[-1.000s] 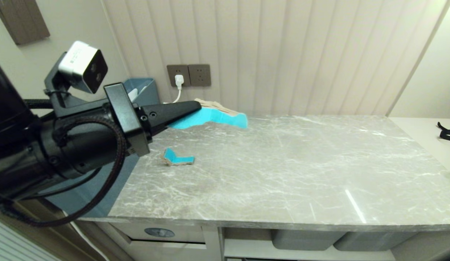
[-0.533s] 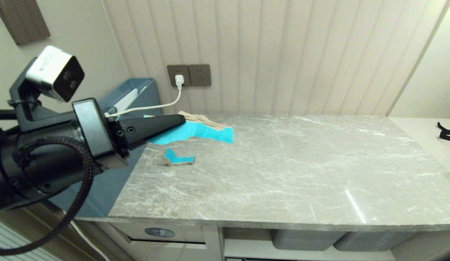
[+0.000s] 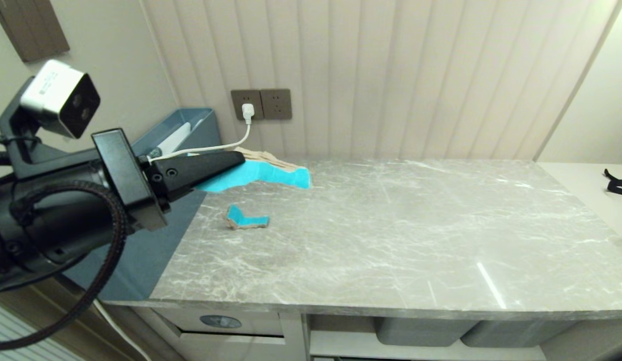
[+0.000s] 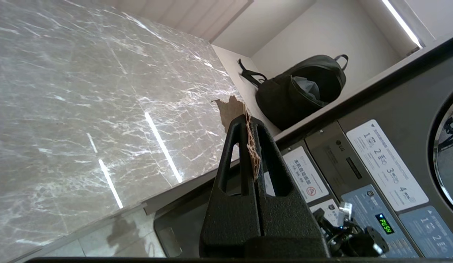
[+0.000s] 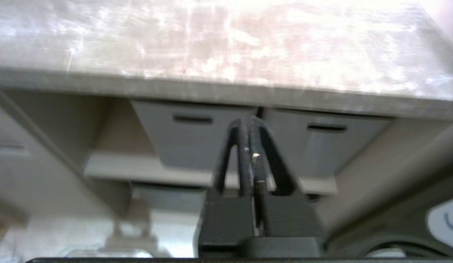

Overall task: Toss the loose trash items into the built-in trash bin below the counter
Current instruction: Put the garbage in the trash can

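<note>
Left gripper [image 3: 238,159]: fingers pressed together on one turquoise cardboard scrap [image 3: 261,173], held above far-left corner of counter [image 3: 391,235]. Same grip in left wrist view [image 4: 250,126]: brown ragged edge of scrap [image 4: 230,111] poking out past fingertips, corrugated layer pinched between them. Scrap blue face toward head camera, brown along ragged upper edge.

Right gripper [image 5: 250,126]: seen in right wrist view only, fingers closed together, nothing between them, held above and in front of counter edge, facing two grey storage tubs [image 5: 191,135].

Count, trash: two scraps total. One in left gripper; second scrap [image 3: 247,218], smaller, lying flat on counter near left end, turquoise side up, well apart from held one.

Count, under counter: one trash bin flap [image 3: 220,322] with one blue oval sticker, at lower left, below slab's front edge. Two grey tubs [image 3: 421,331] side by side to its right.

Count, surroundings: one teal-blue box [image 3: 190,128] against wall beside counter's left end. Two wall sockets [image 3: 261,104], one white plug with cable running toward box. One black backpack [image 4: 303,91] on ledge past counter's far right end.
</note>
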{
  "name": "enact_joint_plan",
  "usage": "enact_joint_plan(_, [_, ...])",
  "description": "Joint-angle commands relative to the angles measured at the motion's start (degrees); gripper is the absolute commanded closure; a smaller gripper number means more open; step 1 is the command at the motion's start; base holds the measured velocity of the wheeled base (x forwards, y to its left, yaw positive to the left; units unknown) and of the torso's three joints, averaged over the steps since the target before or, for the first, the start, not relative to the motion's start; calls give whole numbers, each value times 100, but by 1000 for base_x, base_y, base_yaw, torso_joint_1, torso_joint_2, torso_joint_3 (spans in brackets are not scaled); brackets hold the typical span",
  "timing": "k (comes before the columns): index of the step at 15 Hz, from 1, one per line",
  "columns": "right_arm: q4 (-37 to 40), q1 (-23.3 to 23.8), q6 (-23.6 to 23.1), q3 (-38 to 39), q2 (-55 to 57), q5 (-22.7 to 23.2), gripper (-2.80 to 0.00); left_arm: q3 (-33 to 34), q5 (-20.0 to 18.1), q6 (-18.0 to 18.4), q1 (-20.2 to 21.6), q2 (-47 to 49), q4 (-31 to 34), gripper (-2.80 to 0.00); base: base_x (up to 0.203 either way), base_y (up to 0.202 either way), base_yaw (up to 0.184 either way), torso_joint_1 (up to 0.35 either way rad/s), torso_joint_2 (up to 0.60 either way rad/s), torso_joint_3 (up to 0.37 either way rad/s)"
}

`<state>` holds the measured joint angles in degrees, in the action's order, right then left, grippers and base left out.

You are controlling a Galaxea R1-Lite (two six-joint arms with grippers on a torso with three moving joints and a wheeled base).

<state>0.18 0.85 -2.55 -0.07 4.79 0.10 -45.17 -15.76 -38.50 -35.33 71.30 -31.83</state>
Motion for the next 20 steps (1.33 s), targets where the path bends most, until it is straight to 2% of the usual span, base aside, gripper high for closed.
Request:
enact_joint_plan(1, [-15,-30,51,9,-543,-10,0,66,19,-26,0,-48,-16,0,0,0,0,0,0,0])
enact_joint_plan(3, [-53,-50,352,16,-479,-63,0,183,64,-26,0,-108,-16,0,0,0,0,0,0,0])
enact_joint_plan(7, [-53,-50,352,16,-479,-63,0,152,73,-14,40,-73,-16,0,0,0,0,0,0,0])
enact_joint_plan(8, [-53,-50,352,16,-479,-63,0,175,73,33,163,-79,-16,0,0,0,0,0,0,0])
enact_joint_plan(9, [-53,-50,352,16,-479,-63,0,234,73,231,343,-81,-10,0,0,0,0,0,0,0])
enact_joint_plan(11, [-53,-52,352,16,-479,-63,0,292,66,1115,724,-44,-2,0,0,0,0,0,0,0])
enact_joint_plan(12, [-53,-50,352,16,-479,-63,0,276,60,1357,855,-32,2,0,0,0,0,0,0,0])
enact_joint_plan(15, [-53,-50,352,16,-479,-63,0,263,125,1428,1008,-300,474,0,0,0,0,0,0,0])
enact_joint_plan(17, [-53,-50,357,16,-479,-63,0,268,591,1500,1057,-427,747,0,0,0,0,0,0,0])
enact_joint_plan(19, [-53,-50,357,16,-479,-63,0,344,940,1532,1396,-565,896,0,0,0,0,0,0,0])
enact_joint_plan(20, [-53,-50,352,16,-479,-63,0,427,1014,1663,1626,-701,933,0,0,0,0,0,0,0])
